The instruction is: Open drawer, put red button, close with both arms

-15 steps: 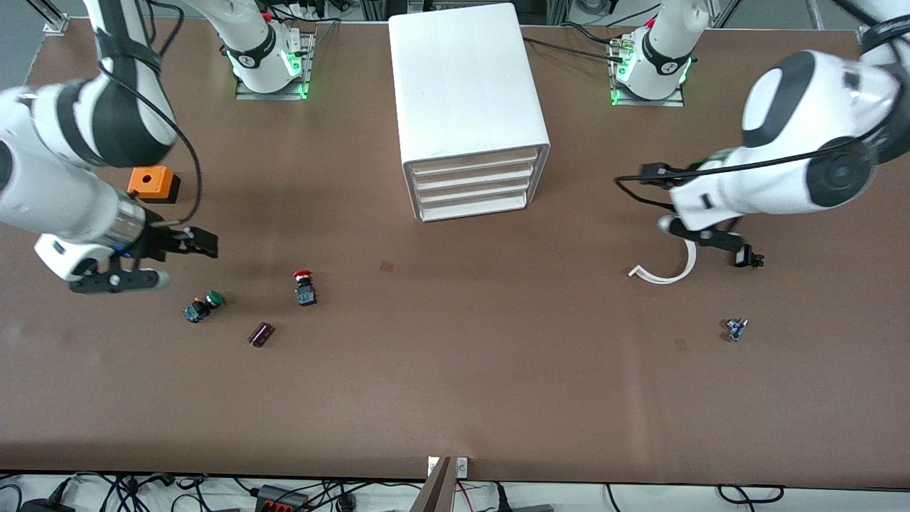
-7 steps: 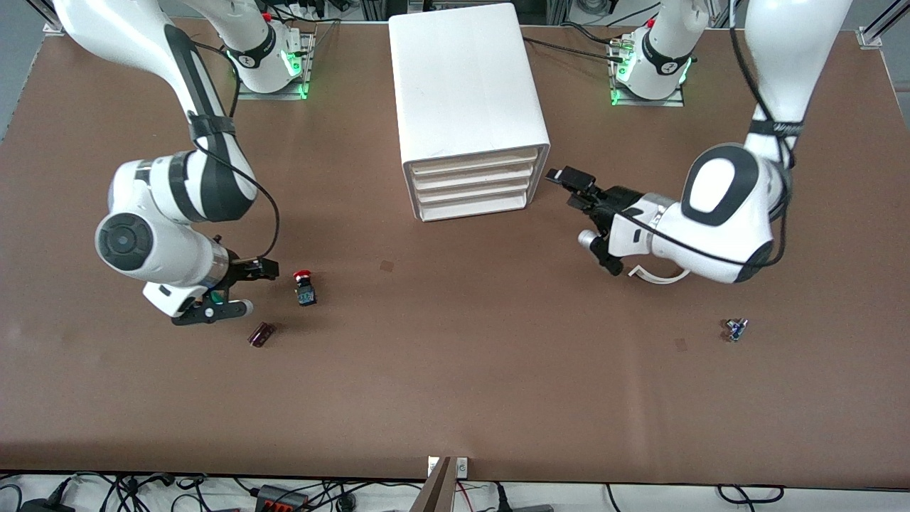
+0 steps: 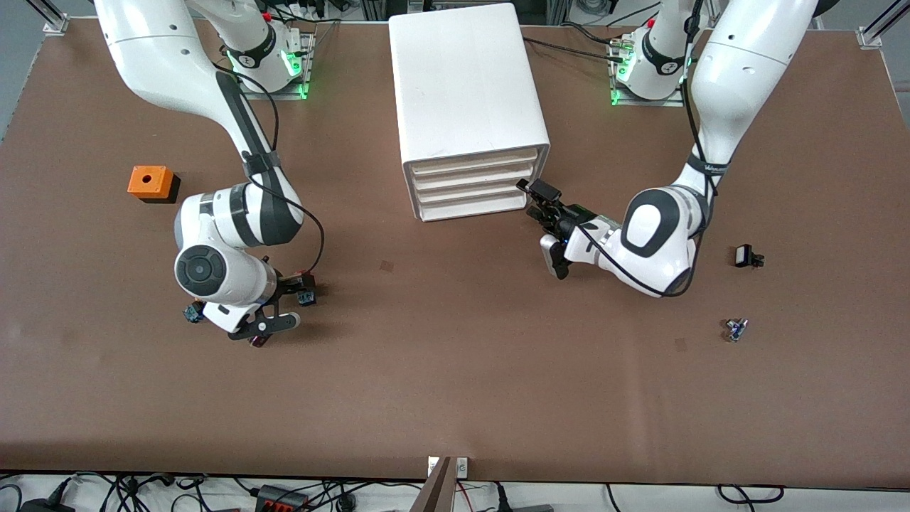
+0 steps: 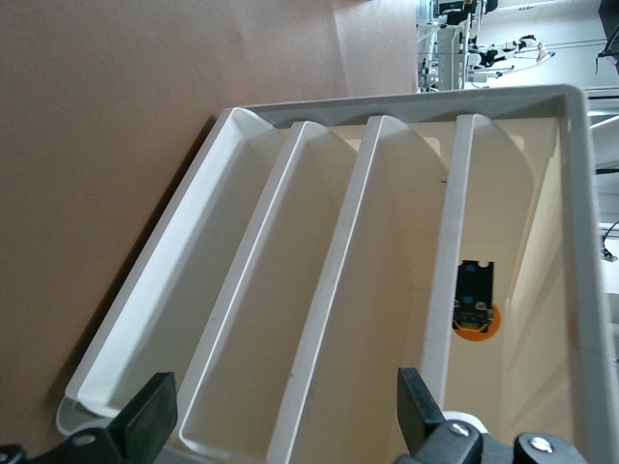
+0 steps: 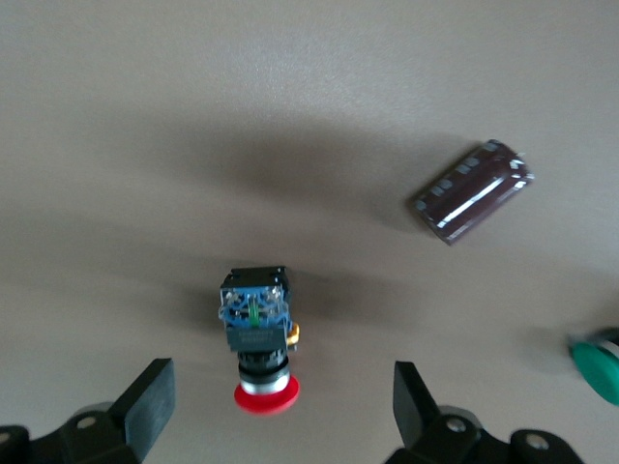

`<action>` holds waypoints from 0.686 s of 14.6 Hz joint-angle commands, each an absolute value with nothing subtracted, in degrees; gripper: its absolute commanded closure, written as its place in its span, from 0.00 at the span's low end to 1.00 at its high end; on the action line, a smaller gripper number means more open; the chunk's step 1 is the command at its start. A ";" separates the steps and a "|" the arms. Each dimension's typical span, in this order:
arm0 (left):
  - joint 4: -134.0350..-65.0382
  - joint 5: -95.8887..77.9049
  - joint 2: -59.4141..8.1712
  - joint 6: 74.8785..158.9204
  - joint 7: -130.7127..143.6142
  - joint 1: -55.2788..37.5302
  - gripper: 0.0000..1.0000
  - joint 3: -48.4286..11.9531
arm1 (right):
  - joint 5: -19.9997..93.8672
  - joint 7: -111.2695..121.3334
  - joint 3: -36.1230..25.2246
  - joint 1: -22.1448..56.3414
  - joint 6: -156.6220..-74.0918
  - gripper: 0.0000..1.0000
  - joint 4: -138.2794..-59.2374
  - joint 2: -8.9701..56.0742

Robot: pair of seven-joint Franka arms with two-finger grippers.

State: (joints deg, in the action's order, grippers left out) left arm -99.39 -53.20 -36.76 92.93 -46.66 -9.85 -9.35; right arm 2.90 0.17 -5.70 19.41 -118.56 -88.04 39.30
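I am working both arms at once. I am holding the right claw (image 5: 280, 418) over the red button (image 5: 256, 340), low above the table. Its two fingers are spread wide and are gripping nothing. The red button is lying on its side on the table, at about 8 o'clock from the white cabinet (image 3: 462, 78) in the front view, well apart from it.

I am holding the left claw (image 4: 280, 430) right at the front of the drawers (image 3: 469, 186), at about 4 o'clock from the cabinet. Its fingers are wide open too, with nothing in them. All four drawers are looking shut to me.

To do this step well, I am thinking like this. The button is sitting between the right fingers but a bit off the middle, so I should be sliding the claw over until the black and blue body is dead centre, then going straight down and closing on the body, not the round red cap, which could be slipping out. A dark little can (image 5: 471, 190) and a green button (image 5: 595, 367) are lying near, so I should be keeping the fingers away from them. With the left claw, I should be picking one drawer lip only and pulling straight out, so the cabinet is not sliding.
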 commanded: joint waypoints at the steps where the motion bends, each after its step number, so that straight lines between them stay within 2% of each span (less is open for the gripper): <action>1: -102.65 -57.72 -36.30 94.31 -50.45 -10.02 0.00 -10.02 | 3.60 0.62 -5.28 19.77 -120.23 0.00 -86.66 42.01; 2: -103.53 -58.96 -36.39 94.48 -50.54 -10.28 0.00 -10.28 | 3.60 0.62 -5.27 19.95 -120.32 0.00 -86.75 42.62; 7: -105.29 -60.12 -36.39 94.66 -54.48 -10.63 0.28 -10.37 | 3.52 1.23 -5.19 20.30 -119.79 0.00 -87.80 43.86; 10: -106.43 -61.17 -36.39 94.57 -56.77 -10.72 0.60 -10.37 | 3.60 1.14 -5.19 20.57 -119.79 0.00 -88.07 44.56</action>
State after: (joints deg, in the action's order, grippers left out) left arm -104.67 -59.35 -37.11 93.87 -53.53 -10.55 -10.37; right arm 2.90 0.34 -5.24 20.34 -120.05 -88.10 44.27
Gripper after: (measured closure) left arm 0.348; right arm 0.000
